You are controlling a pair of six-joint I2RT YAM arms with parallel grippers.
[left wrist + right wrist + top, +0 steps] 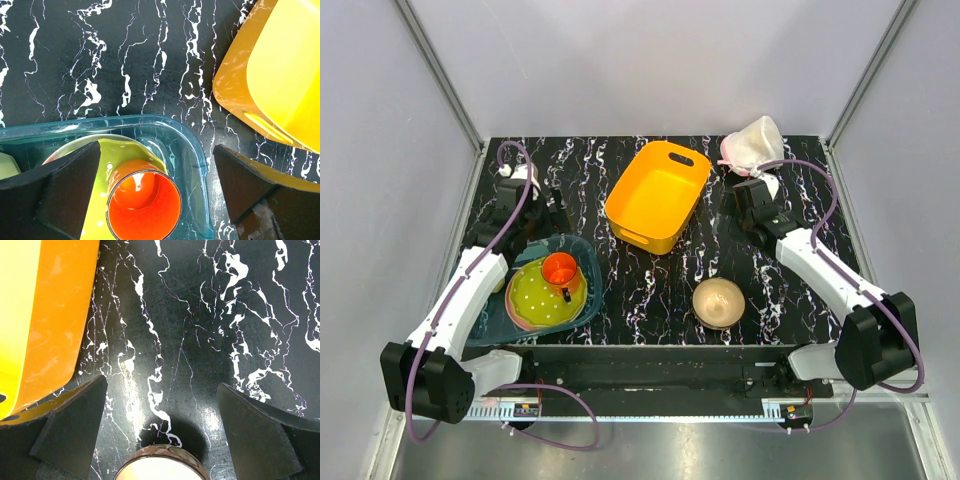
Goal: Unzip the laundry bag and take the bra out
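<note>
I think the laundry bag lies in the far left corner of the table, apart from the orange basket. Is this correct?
Not quite: the laundry bag lies in the far right corner of the table, apart from the orange basket. The top external view shows it.

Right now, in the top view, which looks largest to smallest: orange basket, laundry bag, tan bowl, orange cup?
1. orange basket
2. laundry bag and tan bowl: about alike, not ranked
3. orange cup
</note>
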